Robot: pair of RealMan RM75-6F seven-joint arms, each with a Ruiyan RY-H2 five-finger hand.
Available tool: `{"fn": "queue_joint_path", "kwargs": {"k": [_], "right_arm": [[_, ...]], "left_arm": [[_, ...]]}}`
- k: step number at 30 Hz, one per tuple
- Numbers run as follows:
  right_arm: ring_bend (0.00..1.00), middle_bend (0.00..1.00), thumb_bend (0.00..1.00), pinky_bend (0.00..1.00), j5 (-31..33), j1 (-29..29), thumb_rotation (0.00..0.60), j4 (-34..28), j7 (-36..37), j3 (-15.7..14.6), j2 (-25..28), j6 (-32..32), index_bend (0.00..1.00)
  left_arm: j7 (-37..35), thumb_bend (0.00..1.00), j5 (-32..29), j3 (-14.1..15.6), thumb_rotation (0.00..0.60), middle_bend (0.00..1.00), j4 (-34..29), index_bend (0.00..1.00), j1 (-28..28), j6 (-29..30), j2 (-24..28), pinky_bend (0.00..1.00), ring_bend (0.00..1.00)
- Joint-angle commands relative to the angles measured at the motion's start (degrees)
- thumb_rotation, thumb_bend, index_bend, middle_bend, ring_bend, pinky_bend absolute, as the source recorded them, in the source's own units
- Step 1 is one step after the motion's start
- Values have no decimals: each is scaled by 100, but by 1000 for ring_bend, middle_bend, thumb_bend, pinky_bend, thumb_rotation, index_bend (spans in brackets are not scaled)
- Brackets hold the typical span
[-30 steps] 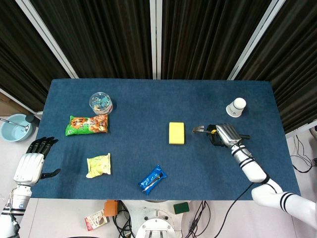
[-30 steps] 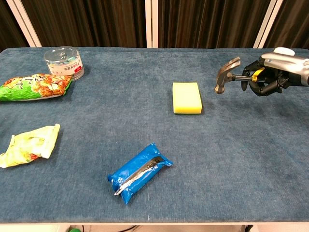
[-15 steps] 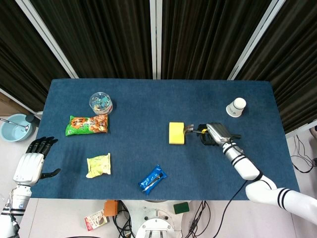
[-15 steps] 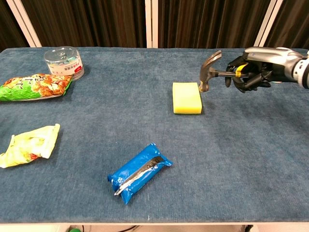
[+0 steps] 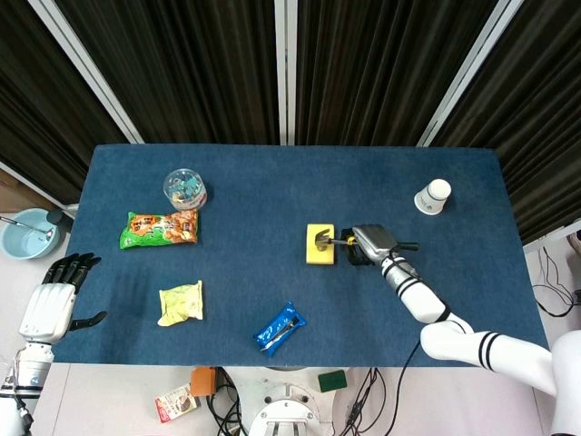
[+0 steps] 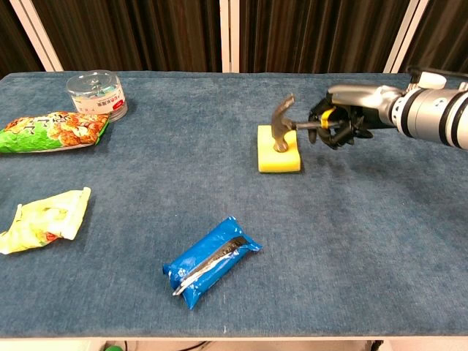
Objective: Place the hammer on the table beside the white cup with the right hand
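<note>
My right hand grips the hammer by its black and yellow handle, near the table's middle. The hammer has a grey metal head that hangs over the yellow sponge, touching it or just above it. The white cup stands upside down at the far right of the table, well away from the hammer. It shows fully only in the head view. My left hand hangs off the table's left edge, fingers apart and holding nothing.
A blue packet lies at the front centre. On the left are a yellow wrapper, a green and orange snack bag and a clear round tub. A blue bowl sits off the table's left side.
My right hand has carried the hammer leftwards, away from the white cup, until its head is over the yellow sponge. The left hand has barely moved.
</note>
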Motion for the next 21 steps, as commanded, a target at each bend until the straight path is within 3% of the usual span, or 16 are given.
{"fn": "queue_joint_path", "kwargs": {"k": [1,5,14,21], "right_arm": [[744,830,1000,908,-263,-168,600,-405,304,134,311,276,935],[744,831,1000,908,-231,-153,600,-356,364,116,292,208,934],[744,832,1000,909,319,214,600,621,-192,-207,-400,-336,934],[744,832,1000,909,-175,-195,600,-81,458,135,108,395,935]], "left_arm": [[-16,45,8,-2,600,124,7,163,7,11,-3,107,70],[-9,45,30,-7,600,124,1,163,-6,3,-15,107,70],[38,45,12,-4,600,124,3,163,-35,-84,-33,107,70],[-4,45,-3,-22,600,124,23,163,-20,-58,-21,107,70]]}}
